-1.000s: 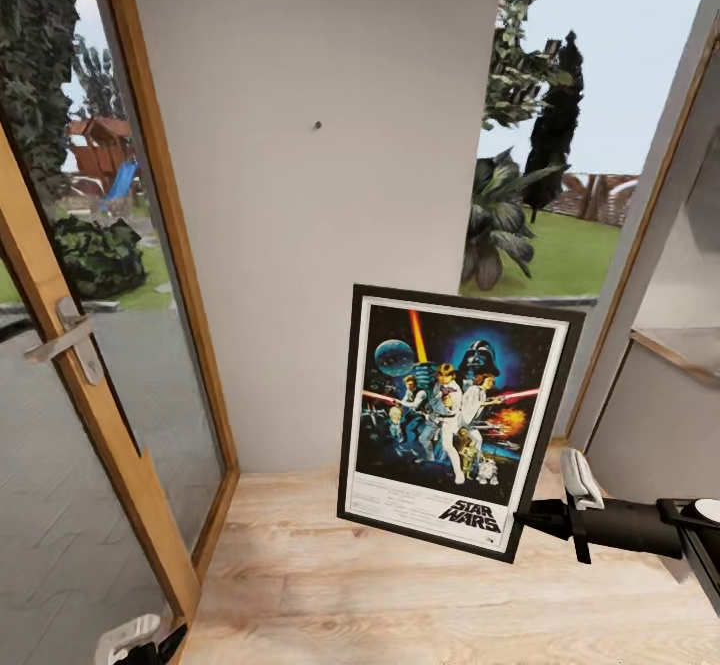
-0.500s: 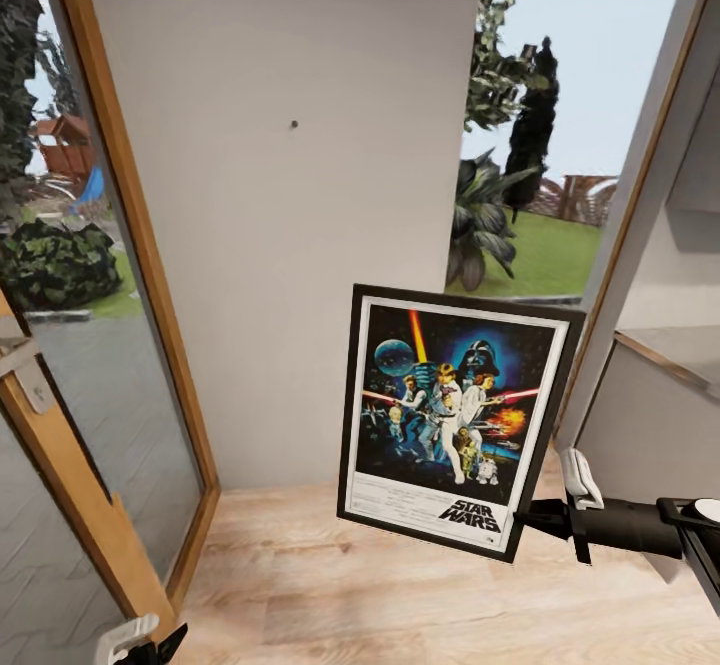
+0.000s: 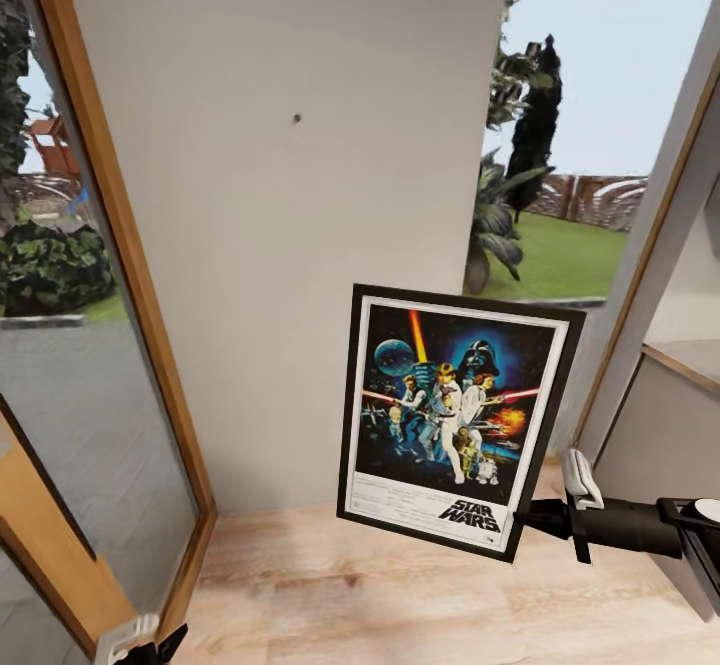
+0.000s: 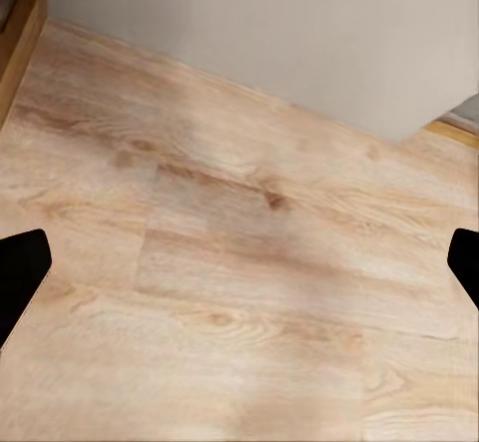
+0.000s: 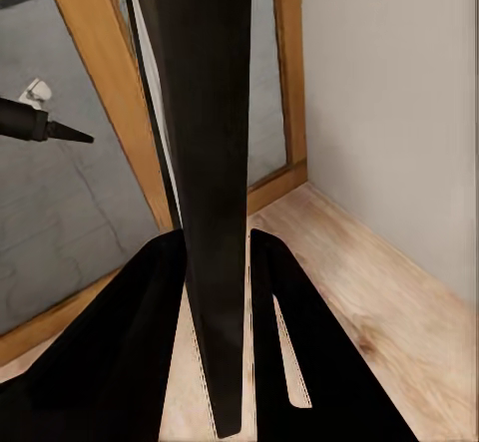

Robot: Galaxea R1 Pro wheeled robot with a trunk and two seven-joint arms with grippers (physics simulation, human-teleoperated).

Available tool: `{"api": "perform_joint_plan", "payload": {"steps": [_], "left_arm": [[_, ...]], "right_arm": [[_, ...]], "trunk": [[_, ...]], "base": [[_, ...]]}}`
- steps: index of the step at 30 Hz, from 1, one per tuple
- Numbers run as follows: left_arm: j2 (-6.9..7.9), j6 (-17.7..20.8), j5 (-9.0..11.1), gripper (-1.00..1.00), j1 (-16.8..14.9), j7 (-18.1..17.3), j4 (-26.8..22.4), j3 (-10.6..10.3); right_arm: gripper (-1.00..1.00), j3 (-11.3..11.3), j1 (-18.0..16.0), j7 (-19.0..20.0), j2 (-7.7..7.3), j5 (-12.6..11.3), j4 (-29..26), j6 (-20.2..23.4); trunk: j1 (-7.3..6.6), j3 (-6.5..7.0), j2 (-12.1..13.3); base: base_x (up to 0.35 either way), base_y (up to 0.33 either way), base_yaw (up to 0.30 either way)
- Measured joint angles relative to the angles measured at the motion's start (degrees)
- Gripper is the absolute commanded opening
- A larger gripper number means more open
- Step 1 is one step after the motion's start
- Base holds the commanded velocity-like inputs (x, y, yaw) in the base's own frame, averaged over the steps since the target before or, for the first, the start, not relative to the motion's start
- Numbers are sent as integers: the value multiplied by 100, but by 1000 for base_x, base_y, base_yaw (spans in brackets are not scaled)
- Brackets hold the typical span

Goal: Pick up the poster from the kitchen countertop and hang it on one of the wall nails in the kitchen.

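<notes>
Poster [image 3: 455, 415] in right fingers [image 3: 581, 475], below wall nail [image 3: 297, 119], beside door frame [image 3: 110, 205].

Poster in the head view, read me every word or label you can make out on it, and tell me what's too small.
"STAR WARS": black lettering on the white border at the lower right of the poster, held by the right gripper.
Fine print in the white strip left of that lettering: too small to read.
No other text is readable.
</notes>
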Motion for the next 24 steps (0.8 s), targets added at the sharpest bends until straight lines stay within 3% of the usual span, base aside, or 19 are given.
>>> {"api": "perform_joint_plan", "payload": {"steps": [12,24], "left_arm": [[0,1,1,100,0,0,0,-1],[-7,4,4,100,1,1,0,-3]], "right_arm": [[-100,2,0,0,-2,0,1,0],[-100,-3,-1,2,-2,0,-1,0]], "trunk": [[1,0,0],[3,0,1]], "base": [[323,74,0],[42,-59,109]]}}
